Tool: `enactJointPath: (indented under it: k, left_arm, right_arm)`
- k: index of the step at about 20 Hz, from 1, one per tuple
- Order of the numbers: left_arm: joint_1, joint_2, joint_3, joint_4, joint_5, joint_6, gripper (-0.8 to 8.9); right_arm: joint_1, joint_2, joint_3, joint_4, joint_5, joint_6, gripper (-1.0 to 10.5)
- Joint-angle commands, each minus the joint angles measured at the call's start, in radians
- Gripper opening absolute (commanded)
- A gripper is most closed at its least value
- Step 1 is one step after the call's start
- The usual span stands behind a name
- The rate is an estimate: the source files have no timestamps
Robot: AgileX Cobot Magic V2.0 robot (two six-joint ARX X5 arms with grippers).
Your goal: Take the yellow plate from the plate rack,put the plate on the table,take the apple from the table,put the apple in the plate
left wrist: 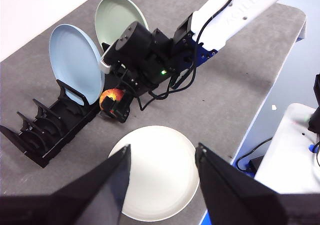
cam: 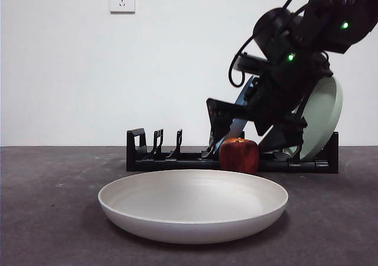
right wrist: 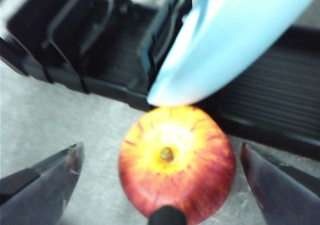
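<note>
The yellow plate point(cam: 193, 204) sat flat on the counter point(cam: 47, 219), close to the front camera, so the first half of the job looked done. Just behind it, the apple point(cam: 239, 155) stood on the counter, stem up, right against the front of the plate rack point(cam: 171, 158), and that was where the action was. The right gripper point(right wrist: 162, 185) hung over the apple with its jaws spread wide, one on each side of the fruit and neither touching it; in the right wrist view the stem sat almost dead centre between them, which read as a line-up for a grasp from above. The blue plate point(left wrist: 75, 62) stood upright in the rack directly behind the apple, its lower edge nearly over the fruit, and the pale green plate point(left wrist: 120, 17) stood further along. That crowding explained the slanted approach: coming from above kept the jaws off the rack and the blue plate. My guess was that closing needed care, since the far side had little room. The left gripper point(left wrist: 162, 170) waited high above the near edge of the yellow plate, jaws apart and holding nothing, well out of the working arm's way. The plate lay open and empty, wide enough to take the apple easily.
</note>
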Motion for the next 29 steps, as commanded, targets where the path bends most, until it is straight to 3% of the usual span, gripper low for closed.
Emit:
enactJointPath:
  k: [1, 6, 9, 17, 24, 27, 29]
  left_arm:
    - [-0.002, -0.001, -0.004, 0.002, -0.01, -0.006, 2.17]
    - [-0.002, -0.001, -0.004, 0.001, -0.056, -0.006, 2.17]
    - [-0.002, -0.001, -0.004, 0.001, -0.056, -0.006, 2.17]
    - [-0.002, -0.001, -0.004, 0.0, -0.055, -0.006, 2.17]
    - [-0.002, -0.001, -0.004, -0.006, -0.055, -0.007, 2.17]
    - [-0.002, -0.001, -0.004, -0.007, -0.055, -0.007, 2.17]
    - [-0.002, -0.001, -0.004, -0.007, -0.055, -0.007, 2.16]
  right_arm:
    - [0.002, 0.027, 0.005, 0.003, 0.041, 0.006, 7.2]
    - [0.002, 0.027, 0.005, 0.028, 0.053, 0.007, 4.6]
    - [0.0, 0.027, 0.005, 0.028, 0.053, 0.011, 4.2]
    - [-0.004, 0.027, 0.005, -0.023, 0.049, 0.032, -0.1]
    - [0.041, -0.047, 0.005, -0.069, 0.05, 0.013, -0.1]
    - [0.071, -0.143, 0.005, -0.202, 0.049, 0.014, -0.1]
    - [0.097, -0.217, 0.005, -0.316, -0.003, 0.013, -0.1]
